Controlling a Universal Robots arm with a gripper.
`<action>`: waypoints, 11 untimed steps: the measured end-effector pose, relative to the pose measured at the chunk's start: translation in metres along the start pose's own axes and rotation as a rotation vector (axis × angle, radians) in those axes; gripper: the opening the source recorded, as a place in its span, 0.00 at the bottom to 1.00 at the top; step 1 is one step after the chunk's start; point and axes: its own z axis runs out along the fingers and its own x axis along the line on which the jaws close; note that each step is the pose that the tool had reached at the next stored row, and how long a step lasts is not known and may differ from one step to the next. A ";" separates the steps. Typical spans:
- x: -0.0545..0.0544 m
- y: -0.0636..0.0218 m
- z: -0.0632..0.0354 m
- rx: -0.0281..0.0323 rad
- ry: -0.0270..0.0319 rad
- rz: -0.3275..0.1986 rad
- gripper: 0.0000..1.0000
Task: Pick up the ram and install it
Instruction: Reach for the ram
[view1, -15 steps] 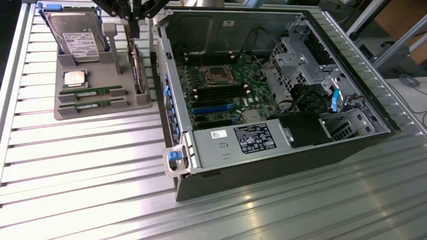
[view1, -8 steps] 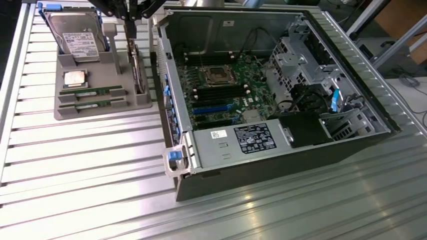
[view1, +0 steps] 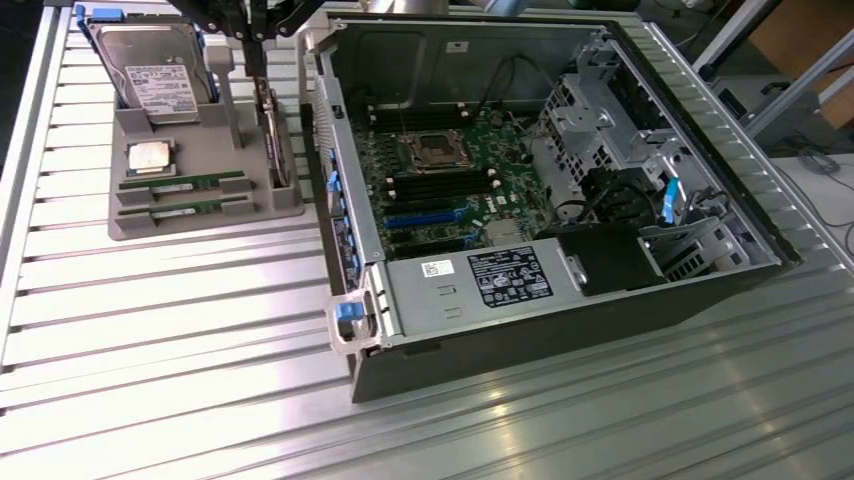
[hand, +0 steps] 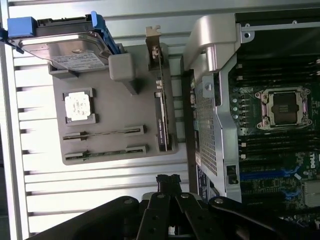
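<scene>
Two green ram sticks lie edge-up in the slots of a grey holder tray (view1: 200, 225). One ram stick (view1: 182, 181) (hand: 106, 132) is nearer the processor chip, the other ram stick (view1: 187, 207) (hand: 105, 152) nearer the tray's front edge. My gripper (view1: 254, 62) (hand: 168, 181) hangs above the tray's front end, close to the upright card, well apart from both sticks. Its fingers are shut together with nothing between them. The open computer case (view1: 534, 300) lies on the exterior view's right, with black memory slots (view1: 434, 187) (hand: 270, 145) beside the processor socket (view1: 437, 150) (hand: 282, 106).
The tray also holds a silver hard drive (view1: 154, 65) (hand: 67, 47) in a blue frame, a square processor chip (view1: 148, 156) (hand: 78, 106) and an upright expansion card (view1: 276, 140) (hand: 161, 100). The case's raised side wall (view1: 327, 150) stands right next to the tray. Ribbed metal table (view1: 160, 330) all around.
</scene>
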 end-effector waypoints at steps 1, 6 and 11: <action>0.000 0.0000 0.0000 0.0000 0.0000 0.000 0.11; 0.004 -0.0003 -0.0001 0.0000 0.0000 0.000 0.11; 0.009 -0.0007 -0.0003 0.0000 0.0000 0.000 0.11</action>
